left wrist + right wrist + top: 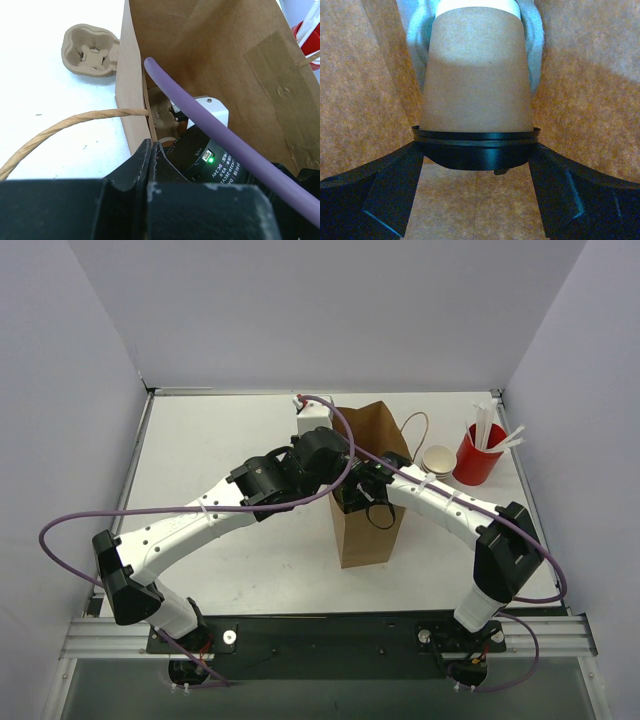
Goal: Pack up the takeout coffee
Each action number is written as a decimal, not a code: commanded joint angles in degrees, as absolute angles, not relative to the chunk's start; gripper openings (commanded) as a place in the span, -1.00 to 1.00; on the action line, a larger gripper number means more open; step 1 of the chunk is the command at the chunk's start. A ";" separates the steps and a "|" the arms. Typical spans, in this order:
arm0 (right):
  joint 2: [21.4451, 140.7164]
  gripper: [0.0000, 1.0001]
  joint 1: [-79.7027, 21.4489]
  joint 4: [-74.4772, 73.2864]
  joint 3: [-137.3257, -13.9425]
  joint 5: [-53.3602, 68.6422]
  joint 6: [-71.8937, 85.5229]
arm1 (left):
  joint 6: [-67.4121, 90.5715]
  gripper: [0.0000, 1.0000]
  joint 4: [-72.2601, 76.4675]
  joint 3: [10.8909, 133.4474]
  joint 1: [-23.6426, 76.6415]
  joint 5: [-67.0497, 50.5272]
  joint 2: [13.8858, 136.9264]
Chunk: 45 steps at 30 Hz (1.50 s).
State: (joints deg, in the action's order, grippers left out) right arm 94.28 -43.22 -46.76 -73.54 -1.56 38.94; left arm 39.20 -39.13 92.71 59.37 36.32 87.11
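The takeout coffee (476,85) is a brown paper cup with a black lid (476,150). It is inside the brown paper bag (367,530), its base seated in a pale moulded holder (417,45). My right gripper (476,152) is down in the bag, its fingers (395,180) pressed against both sides of the lid. In the top view the right gripper (365,490) is in the bag's mouth and the cup is hidden. My left gripper (151,147) is shut on the bag's wall edge (131,100) and also shows in the top view (338,472).
A red cup with white sticks (478,452) and a stack of tan cups (437,460) stand to the right of the bag. A pulp cup carrier (90,50) lies on the table beside the bag. A paper bag handle (75,122) arcs out. The right arm's purple cable (220,135) crosses the bag's mouth.
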 commanded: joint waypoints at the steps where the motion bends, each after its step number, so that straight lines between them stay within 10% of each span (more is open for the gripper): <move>1: 94.57 0.56 -42.98 -46.76 -72.25 -3.17 38.94 | 38.85 -1.00 -37.53 95.27 59.33 35.77 87.01; 45: 94.48 0.89 -40.87 -49.39 -75.93 0.61 36.56 | 38.50 -1.00 -39.20 94.39 58.09 35.42 85.34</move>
State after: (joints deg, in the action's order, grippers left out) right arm 94.30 -41.17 -45.93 -73.06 2.35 37.26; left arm 39.20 -39.72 92.92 58.33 35.90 87.02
